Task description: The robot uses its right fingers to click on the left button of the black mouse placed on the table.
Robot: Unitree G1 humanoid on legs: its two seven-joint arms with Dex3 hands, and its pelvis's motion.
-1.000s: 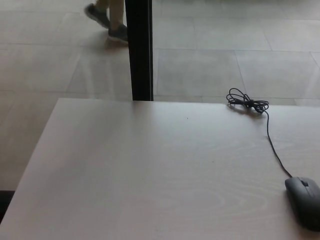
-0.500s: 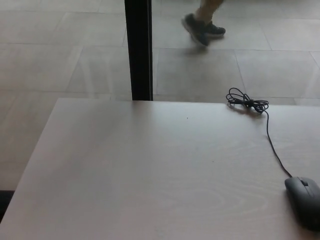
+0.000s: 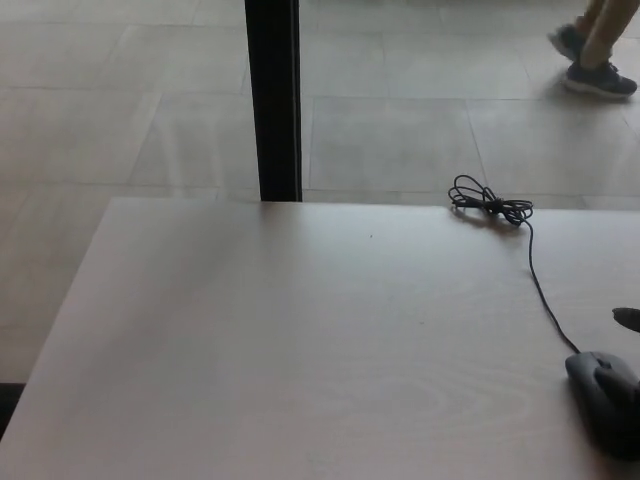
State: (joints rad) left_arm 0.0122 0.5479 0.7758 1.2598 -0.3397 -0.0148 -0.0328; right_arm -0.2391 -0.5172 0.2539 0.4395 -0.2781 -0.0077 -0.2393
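Observation:
The black mouse [image 3: 605, 400] lies on the pale wooden table [image 3: 300, 340] at the lower right, partly cut off by the picture's edge. Its thin black cable [image 3: 540, 290] runs away from me to a coiled bundle [image 3: 489, 207] near the table's far edge. Two small dark parts of my right hand [image 3: 628, 319] poke in at the right edge, one a little beyond the mouse and one over it. Too little of it shows to judge its state. My left hand is out of sight.
A black vertical post [image 3: 272, 100] stands just behind the table's far edge. Beyond it is a tiled floor, where a person's feet in dark shoes [image 3: 597, 62] are at the upper right. The table's left edge runs diagonally at the left.
Two dark bits of my right hand have come in at the right edge, one beyond the mouse and one over it. The person's feet have walked from upper left to upper right. The mouse has stayed put.

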